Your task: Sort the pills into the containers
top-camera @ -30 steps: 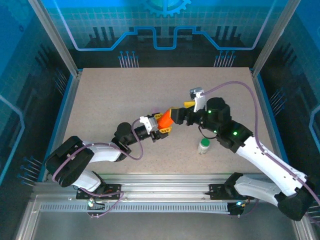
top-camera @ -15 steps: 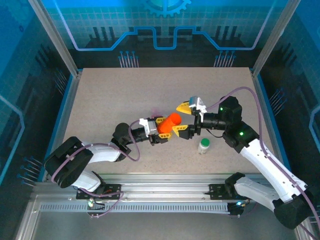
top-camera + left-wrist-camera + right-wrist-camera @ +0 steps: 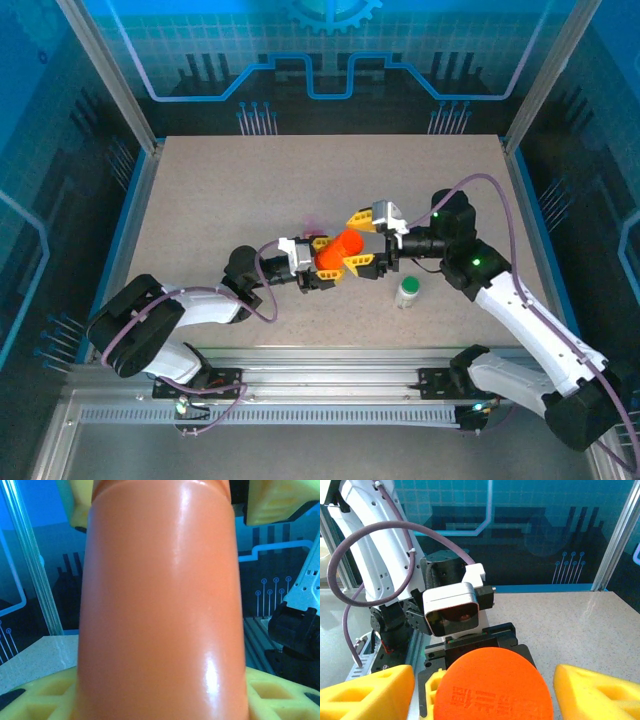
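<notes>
Near the middle of the table [image 3: 200, 200], the left gripper [image 3: 322, 264] is clamped around the base of an orange bottle [image 3: 340, 247] and holds it lying over. Its long axis runs from the left gripper straight toward the right one. We see the bottle's round cap [image 3: 492, 685] end-on from the right wrist, so it faces that arm squarely.

The right gripper [image 3: 361, 240] stands wide. Its yellow fingers [image 3: 367, 692] sit one on each side of the cap, with a gap showing on both sides, so it grips nothing yet. The right arm is plainly the nearer one to the cap end, and the left has the base.

We judge that the coming move turns on this line-up. With cap and jaws sharing one axis, closing in should catch the cap evenly for a twist. Any offset would push the bottle sideways in the left grip.

Just behind the bottle we make out a faint pink-tinted shape [image 3: 315, 229] on the table, likely the pill box, though it is too small to be sure. A green-capped bottle [image 3: 408, 291] stands apart, nearer the right arm.
</notes>
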Motion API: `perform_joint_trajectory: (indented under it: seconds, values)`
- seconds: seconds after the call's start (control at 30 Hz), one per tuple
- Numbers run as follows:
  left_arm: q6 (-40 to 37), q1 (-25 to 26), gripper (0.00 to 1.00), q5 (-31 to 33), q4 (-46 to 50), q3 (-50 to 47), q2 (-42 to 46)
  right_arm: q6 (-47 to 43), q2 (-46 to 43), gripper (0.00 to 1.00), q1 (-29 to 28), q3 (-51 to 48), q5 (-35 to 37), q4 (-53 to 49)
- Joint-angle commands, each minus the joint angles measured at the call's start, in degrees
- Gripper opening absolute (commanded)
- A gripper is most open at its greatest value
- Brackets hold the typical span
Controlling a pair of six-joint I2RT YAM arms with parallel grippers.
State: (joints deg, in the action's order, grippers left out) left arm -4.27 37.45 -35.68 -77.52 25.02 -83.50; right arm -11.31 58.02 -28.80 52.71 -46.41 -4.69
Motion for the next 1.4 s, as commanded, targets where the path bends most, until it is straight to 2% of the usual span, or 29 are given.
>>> perform_joint_trajectory:
  seconds: [0.0,0.1,0.27,0.43,0.57,0.7,0.77,0.9,0.97,1.0,1.03,1.17,1.3,1.37]
  values:
    - [1.6,0.2,0.00,-2.1,-2.8,2.0,1.1,-2.2,0.8,0.71,0.5,0.9,-1.2,-1.1]
    - [1.8,0.2,0.00,-2.2,-2.7,1.9,1.2,-2.4,1.2,0.65,0.6,1.2,-1.7,-1.5]
    - [1.7,0.2,0.00,-1.7,-2.7,1.9,1.1,-0.1,1.5,0.47,0.5,1.2,-1.6,-0.5]
    - [0.1,0.2,0.00,1.6,-2.8,1.7,1.0,7.6,1.9,0.28,0.5,-0.3,5.7,-0.9]
    - [-3.1,0.3,0.00,7.1,-0.4,1.1,2.1,20.4,1.6,0.24,0.3,-4.9,16.6,0.1]
    - [-10.9,2.4,0.00,14.3,8.3,2.0,4.3,33.2,1.1,0.22,-0.8,-9.4,25.2,0.9]
    - [-14.2,3.7,0.00,17.2,11.8,2.7,5.0,37.0,0.9,0.21,-2.0,-10.4,27.8,1.6]
    - [-17.3,5.4,0.00,21.8,12.3,2.5,5.1,41.5,0.8,0.20,-4.5,-10.5,31.9,2.7]
    - [-17.9,5.6,0.00,22.1,12.8,2.4,5.0,43.0,0.8,0.21,-4.9,-10.4,31.4,4.3]
    - [-18.0,5.7,0.00,22.3,12.9,2.3,5.0,43.6,0.8,0.28,-4.9,-10.0,30.9,4.9]
    - [-17.9,5.7,0.00,22.3,12.8,2.1,4.9,43.9,0.9,0.38,-4.9,-9.6,30.7,5.0]
    - [-17.5,5.7,0.00,22.6,12.0,1.7,4.5,42.3,1.2,0.59,-5.7,-6.8,31.8,2.1]
    - [-17.3,5.7,0.00,21.7,12.0,2.0,3.7,40.7,2.6,0.69,-6.1,-4.5,30.9,0.2]
    - [-17.2,5.7,0.00,21.5,11.5,2.0,3.4,40.0,3.3,0.69,-6.7,-3.4,32.4,-1.4]
